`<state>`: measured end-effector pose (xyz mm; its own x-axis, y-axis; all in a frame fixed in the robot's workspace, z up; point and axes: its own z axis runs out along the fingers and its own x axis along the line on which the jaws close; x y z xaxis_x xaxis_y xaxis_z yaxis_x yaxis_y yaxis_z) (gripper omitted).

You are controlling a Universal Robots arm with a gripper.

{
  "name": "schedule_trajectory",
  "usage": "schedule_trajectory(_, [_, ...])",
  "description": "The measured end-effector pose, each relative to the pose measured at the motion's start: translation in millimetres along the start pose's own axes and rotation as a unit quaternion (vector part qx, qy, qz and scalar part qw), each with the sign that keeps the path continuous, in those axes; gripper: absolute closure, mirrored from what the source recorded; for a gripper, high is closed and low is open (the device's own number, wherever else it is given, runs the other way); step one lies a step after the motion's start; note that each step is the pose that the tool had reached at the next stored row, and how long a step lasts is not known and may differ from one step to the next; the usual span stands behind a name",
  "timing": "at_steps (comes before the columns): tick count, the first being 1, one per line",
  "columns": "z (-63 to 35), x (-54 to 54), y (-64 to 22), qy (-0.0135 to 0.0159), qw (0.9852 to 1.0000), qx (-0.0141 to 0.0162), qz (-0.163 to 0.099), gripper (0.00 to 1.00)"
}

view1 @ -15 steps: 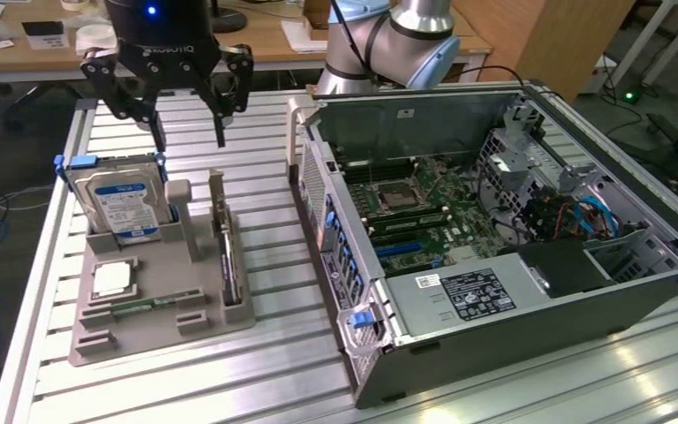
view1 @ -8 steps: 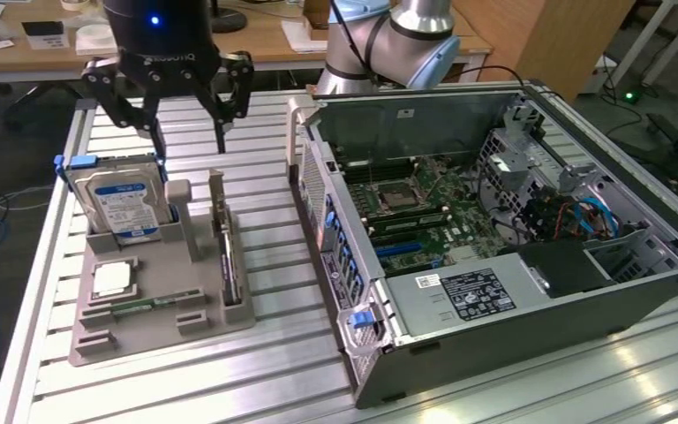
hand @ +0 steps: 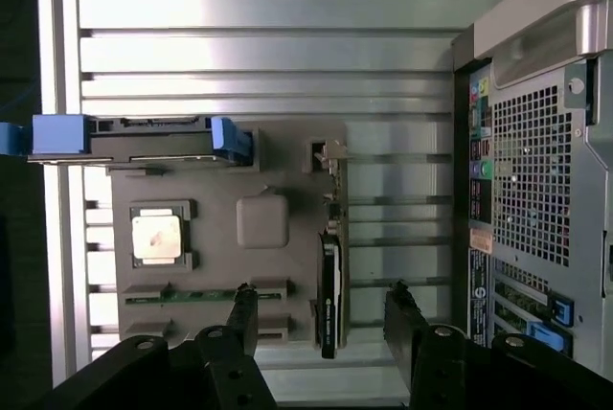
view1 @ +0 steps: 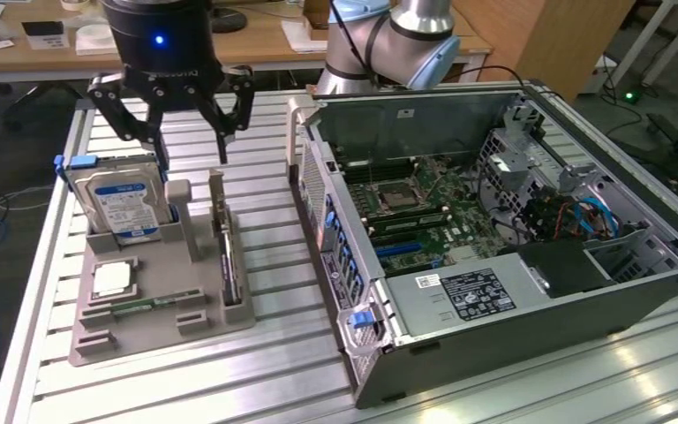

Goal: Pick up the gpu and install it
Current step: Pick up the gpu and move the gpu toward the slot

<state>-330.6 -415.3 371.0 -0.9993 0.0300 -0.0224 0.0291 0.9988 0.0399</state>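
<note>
1. Under the claw, whose fingers are spread wide, there is open air down to the gpu, which stands on edge in the grey holder.
2. From the wrist view, the card has a bare gap on each side between it and the fingertips.
3. Close beside one finger rises the upright hard drive, the nearest obstacle.
4. A holder post stands under the claw, between drive and card.
5. Beyond the other finger stands the computer case; a strip of bare table separates it from the holder.

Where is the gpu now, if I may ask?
The gpu stands on edge in the grey holder, to the exterior view's left of the computer case.
</note>
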Motion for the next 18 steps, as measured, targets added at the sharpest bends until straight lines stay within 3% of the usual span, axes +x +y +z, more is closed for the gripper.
schedule_trajectory(8, [14.0,-0.2,-6.7,0.0001,1.0,0.0001,-0.003,0.35])
schedule_trajectory(18, [27.1,0.0,-8.5,0.0001,1.0,0.0003,-0.003,0.35])
